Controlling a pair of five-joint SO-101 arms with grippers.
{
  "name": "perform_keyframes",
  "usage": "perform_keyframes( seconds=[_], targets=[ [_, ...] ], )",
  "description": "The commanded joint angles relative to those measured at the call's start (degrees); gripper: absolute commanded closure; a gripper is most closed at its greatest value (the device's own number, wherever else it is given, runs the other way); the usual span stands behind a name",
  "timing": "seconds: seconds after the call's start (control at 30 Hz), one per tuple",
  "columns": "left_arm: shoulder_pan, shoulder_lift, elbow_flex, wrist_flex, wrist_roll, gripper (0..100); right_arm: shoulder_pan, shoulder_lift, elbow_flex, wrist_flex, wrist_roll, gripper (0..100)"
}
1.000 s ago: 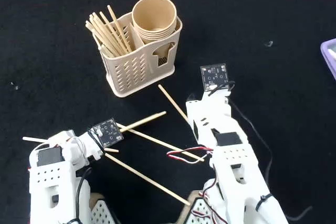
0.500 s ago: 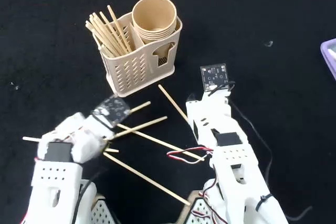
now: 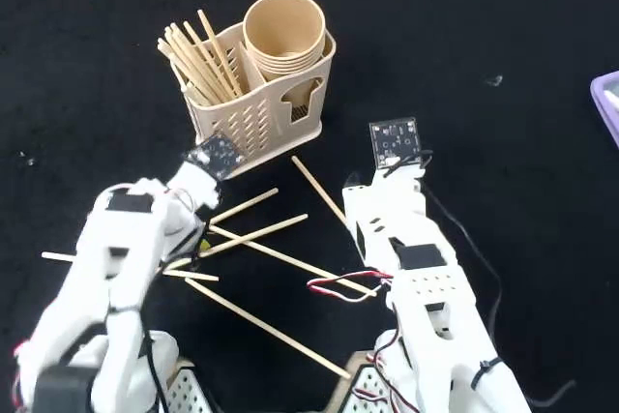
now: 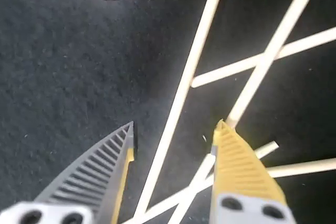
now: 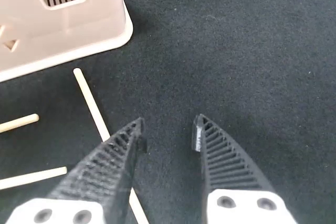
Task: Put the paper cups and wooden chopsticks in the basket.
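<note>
The beige basket [image 3: 259, 108] stands at the back of the black cloth, with several wooden chopsticks [image 3: 198, 55] in one compartment and stacked paper cups [image 3: 283, 31] in the other. Several loose chopsticks [image 3: 259, 235] lie crossed on the cloth in front of it. My left gripper [image 4: 176, 127] is open, low over this pile, its fingers on either side of one loose chopstick [image 4: 181, 95]. My right gripper [image 5: 168, 127] is open over bare cloth, beside another loose chopstick [image 5: 92, 103] and close to the basket's corner [image 5: 68, 24].
The left arm [image 3: 131, 239] covers part of the chopstick pile; the right arm [image 3: 411, 258] lies beside it. A purple tray edge [image 3: 605, 99] shows at the far right. Bare black cloth spreads right of the basket.
The left arm has swung forward toward the basket and come down over the loose chopsticks. The right arm has not moved, but some of the loose chopsticks have shifted.
</note>
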Motion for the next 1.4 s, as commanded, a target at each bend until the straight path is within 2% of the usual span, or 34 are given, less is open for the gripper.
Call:
perform_keyframes(
  seconds=[0.0,0.17,0.27,0.4,0.5,0.67,0.8,1.03,1.17,1.37],
  targets=[
    [-0.48,8.44,-7.96,0.88,0.35,76,0.97,-1.63,-0.22,-1.14,-0.35,84.7],
    [-0.13,10.73,-16.13,11.52,0.35,75,0.97,-1.63,-0.31,-1.14,-0.35,84.7],
    [-0.13,11.16,-20.7,18.9,0.7,70,0.97,-1.63,-0.31,-1.14,-0.35,84.7],
    [-0.13,11.25,-22.55,23.47,0.53,67,0.97,-1.63,-0.31,-1.14,-0.35,84.7],
    [-0.13,11.34,-21.41,22.15,0.62,67,0.97,-1.63,-0.31,-1.14,-0.35,84.7],
    [-0.57,11.34,-15.34,12.4,0.7,67,0.97,-1.63,-0.31,-1.14,-0.35,84.7],
    [-0.57,11.34,-11.47,8.09,0.44,67,0.97,-1.63,-0.31,-1.14,-0.35,84.7],
    [-0.75,11.34,-10.95,7.3,0.35,67,0.97,-1.63,-0.31,-1.14,-0.35,84.7],
    [-2.33,11.87,-10.42,4.13,0.35,67,0.97,-1.63,-0.31,-1.14,-0.35,84.7],
    [-2.77,21.63,-11.56,3.52,0.26,67,0.97,-1.63,-0.31,-1.14,-0.35,84.7]
  ],
)
